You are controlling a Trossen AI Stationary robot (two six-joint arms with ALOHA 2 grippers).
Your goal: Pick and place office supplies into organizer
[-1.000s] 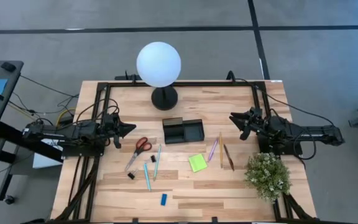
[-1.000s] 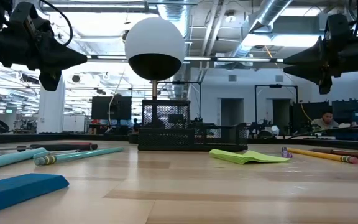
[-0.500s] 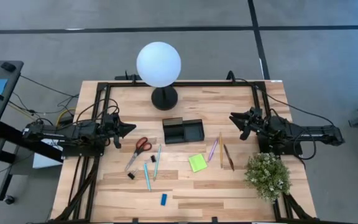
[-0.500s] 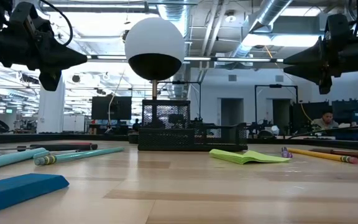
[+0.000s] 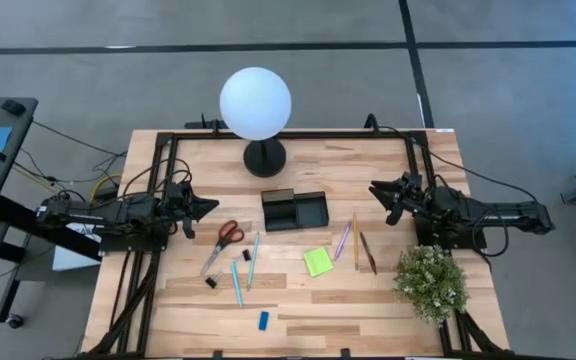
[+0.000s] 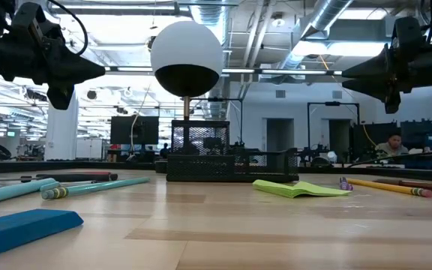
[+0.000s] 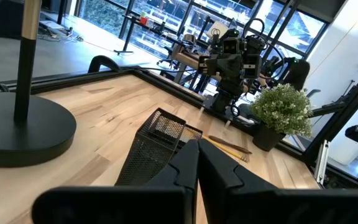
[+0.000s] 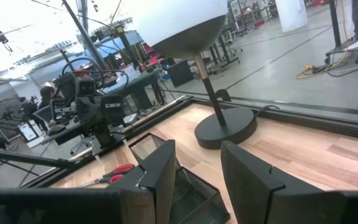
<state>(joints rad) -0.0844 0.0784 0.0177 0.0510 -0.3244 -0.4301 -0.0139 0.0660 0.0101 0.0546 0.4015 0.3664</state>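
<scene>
Nothing has gone into the black mesh organizer [image 5: 293, 210] as far as the overhead view shows: both of its visible compartments look bare, and it stands near the middle of the wooden desk [image 5: 388, 305], in front of the globe lamp [image 5: 256, 105]. All the supplies lie loose on the desk in front of it. The red-handled scissors [image 5: 224, 240] are to its left, with two light-blue pens [image 5: 253, 259] just beyond them, two tiny black clips [image 5: 211, 282] beside the scissor blades, and a small blue eraser [image 5: 263, 320] near the front edge. The lime-green sticky-note pad [image 5: 317, 262] sits just in front of the organizer's right end, and a purple pen [image 5: 341, 241] and thin pencils [image 5: 356, 240] lie to the right of that, near the potted plant [image 5: 431, 281]. The left hand [image 5: 206, 207] hovers above the desk at the left side, close to the scissors, with its fingers drawn together and nothing between them, as its wrist view shows. The right hand [image 5: 378, 189] hovers at the right side, above the far ends of the pencils, with its fingers spread a moderate way apart and holding nothing. The task looks to be at its very start: every item is left to be picked, and the scissors and the pencils seem the nearest candidates for each arm.
</scene>
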